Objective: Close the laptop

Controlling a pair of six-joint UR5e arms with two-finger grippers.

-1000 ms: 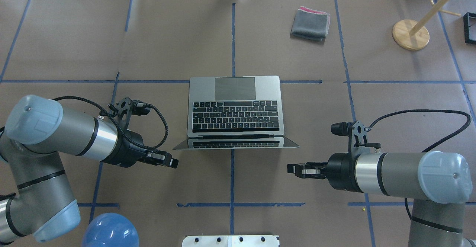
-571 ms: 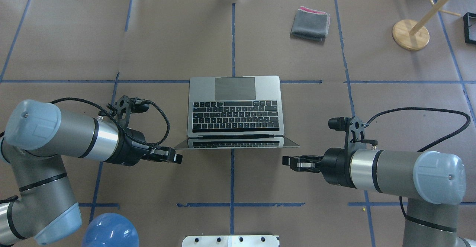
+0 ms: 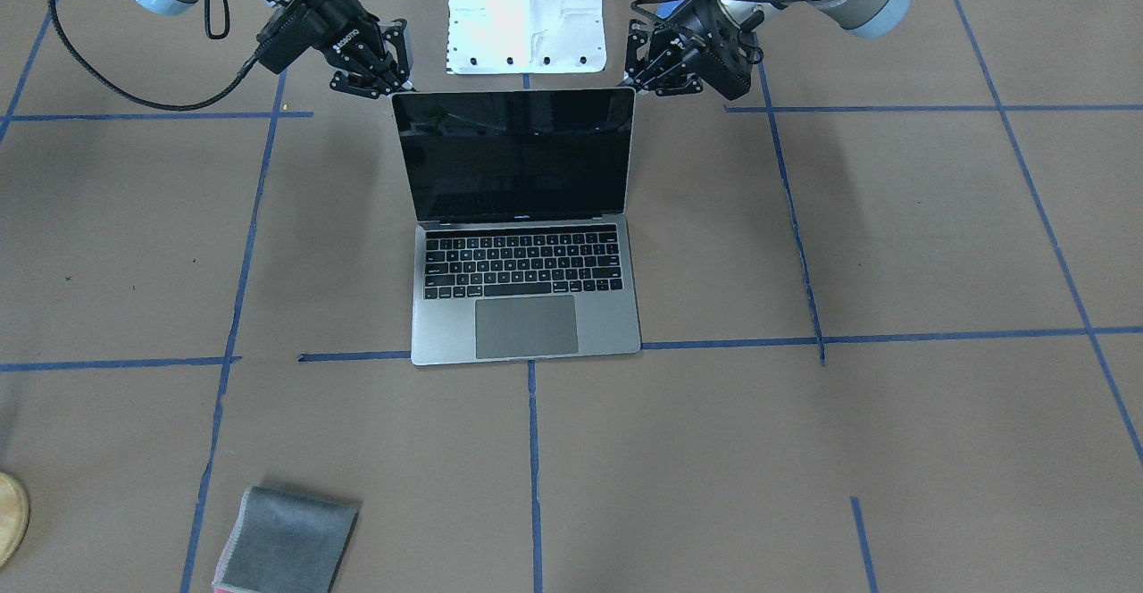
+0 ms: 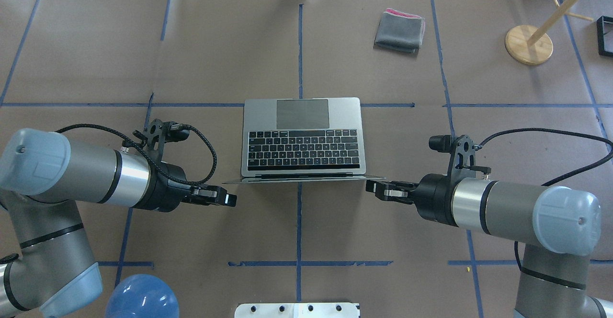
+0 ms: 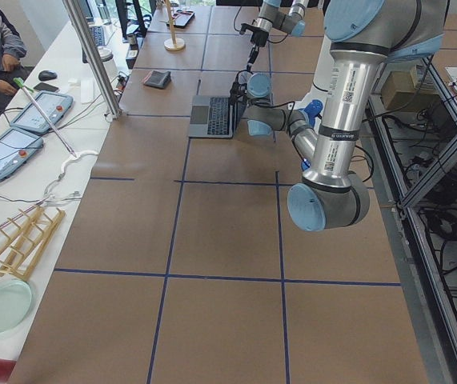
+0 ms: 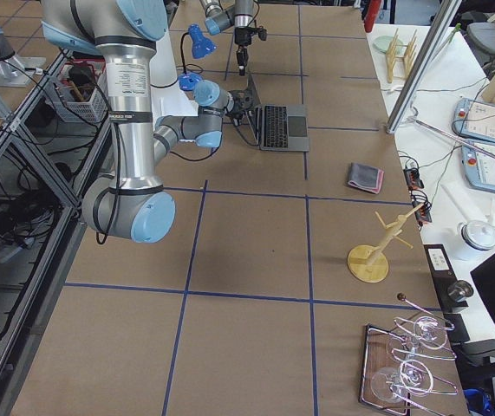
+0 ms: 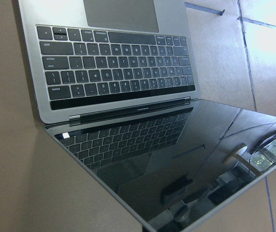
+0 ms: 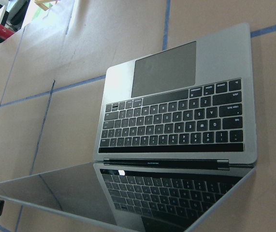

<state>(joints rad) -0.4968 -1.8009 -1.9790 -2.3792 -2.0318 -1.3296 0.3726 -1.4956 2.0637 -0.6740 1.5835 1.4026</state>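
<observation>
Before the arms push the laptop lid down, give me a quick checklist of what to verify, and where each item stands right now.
1. Lid of the laptop is open, near upright, ready to push: ok.
2. Nothing lies on the keyboard: ok.
3. Right gripper sits behind one top corner of the lid: ok.
4. Left gripper sits behind the other top corner: ok, though it looks a little further back.
5. Either gripper is touching the lid: cannot tell.
6. Cloth lies well away from where the lid will swing: ok.
</observation>
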